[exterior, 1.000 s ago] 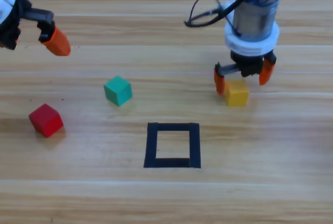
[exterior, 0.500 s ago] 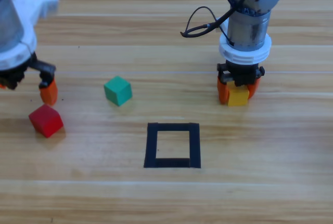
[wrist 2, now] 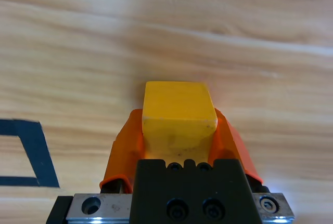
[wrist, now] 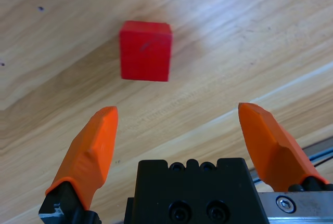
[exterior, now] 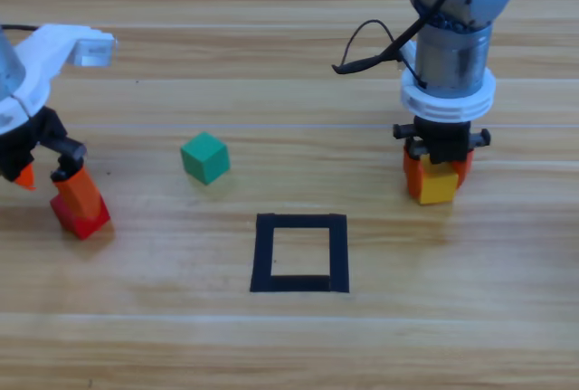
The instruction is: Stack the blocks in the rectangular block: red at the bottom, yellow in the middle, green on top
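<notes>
From above, the green cube [exterior: 204, 156] sits up-left of the black tape frame [exterior: 299, 253] on the table [exterior: 271, 345]; the left gripper [wrist: 182, 130], fingers wide, hovers at the red cube [wrist: 145, 50]; the right gripper [wrist 2: 179, 135] clamps the yellow cube [wrist 2: 178, 113], right of the frame.

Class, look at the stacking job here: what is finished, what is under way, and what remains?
Nothing is stacked: the black tape frame holds no cube. The right gripper is shut on the small yellow cube; the open left gripper hovers over the small red cube. The teal-green cube sits untouched. All three placements remain.
</notes>
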